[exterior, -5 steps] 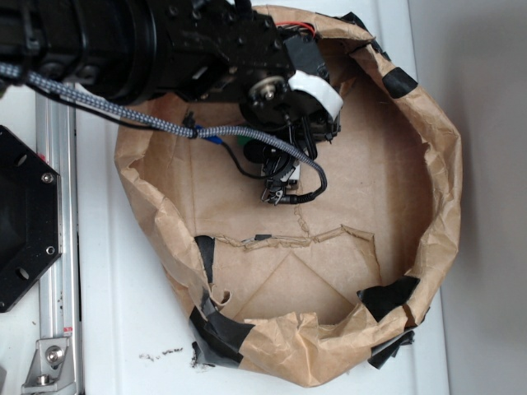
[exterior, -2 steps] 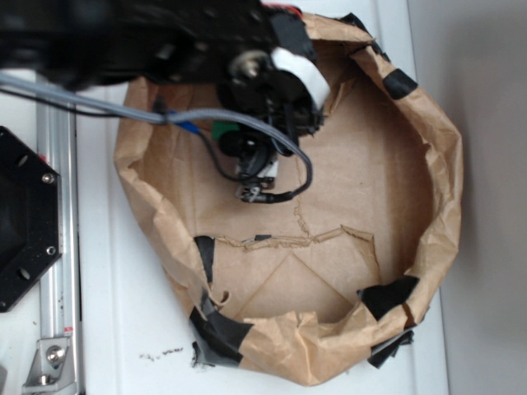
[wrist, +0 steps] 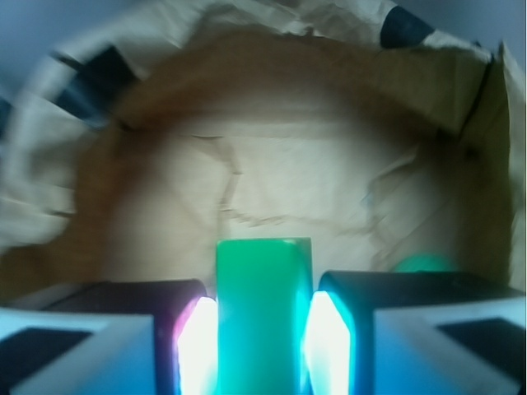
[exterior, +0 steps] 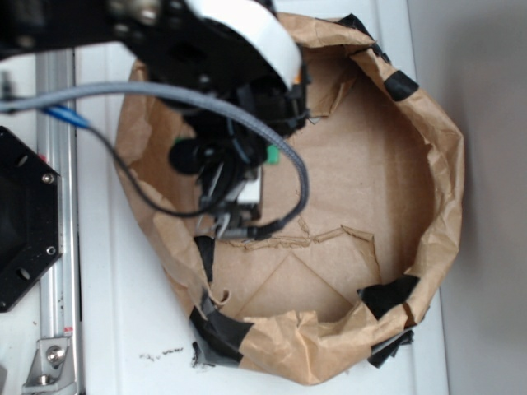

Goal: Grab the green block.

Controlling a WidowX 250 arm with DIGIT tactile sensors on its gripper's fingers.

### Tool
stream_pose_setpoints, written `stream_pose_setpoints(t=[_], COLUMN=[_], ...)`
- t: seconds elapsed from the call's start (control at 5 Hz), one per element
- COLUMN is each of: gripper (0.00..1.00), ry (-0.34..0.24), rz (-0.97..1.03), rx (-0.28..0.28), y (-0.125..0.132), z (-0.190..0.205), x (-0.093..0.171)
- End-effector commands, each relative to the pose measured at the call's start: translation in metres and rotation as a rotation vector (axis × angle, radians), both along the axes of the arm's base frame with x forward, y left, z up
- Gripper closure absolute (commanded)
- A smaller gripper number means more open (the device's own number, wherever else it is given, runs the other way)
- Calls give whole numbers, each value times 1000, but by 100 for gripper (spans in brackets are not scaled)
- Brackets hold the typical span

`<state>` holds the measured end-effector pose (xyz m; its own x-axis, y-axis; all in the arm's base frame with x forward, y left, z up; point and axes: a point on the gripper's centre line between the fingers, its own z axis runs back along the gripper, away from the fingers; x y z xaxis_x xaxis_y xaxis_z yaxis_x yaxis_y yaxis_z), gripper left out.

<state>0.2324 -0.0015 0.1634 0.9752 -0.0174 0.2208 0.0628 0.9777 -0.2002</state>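
Crumpled paper bag walls ring the open brown floor.

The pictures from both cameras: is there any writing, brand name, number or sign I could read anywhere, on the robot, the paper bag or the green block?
None can be read.
Paper bag: plain brown paper with black tape patches, no print.
Green block, between the fingers of the gripper: plain green, no marking.
Robot arm: black with a white band; no legible label, and it is blurred.
Black plate at the left: only screws, no text.
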Motion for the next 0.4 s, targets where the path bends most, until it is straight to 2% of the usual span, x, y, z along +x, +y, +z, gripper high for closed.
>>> stream_pose_setpoints(t=[0.0,0.2], gripper=[100,88], ry=[24,95], rz=[145,149], rx=[-18,-23], y=[0,8], z=[-3,-22], x=[8,5])
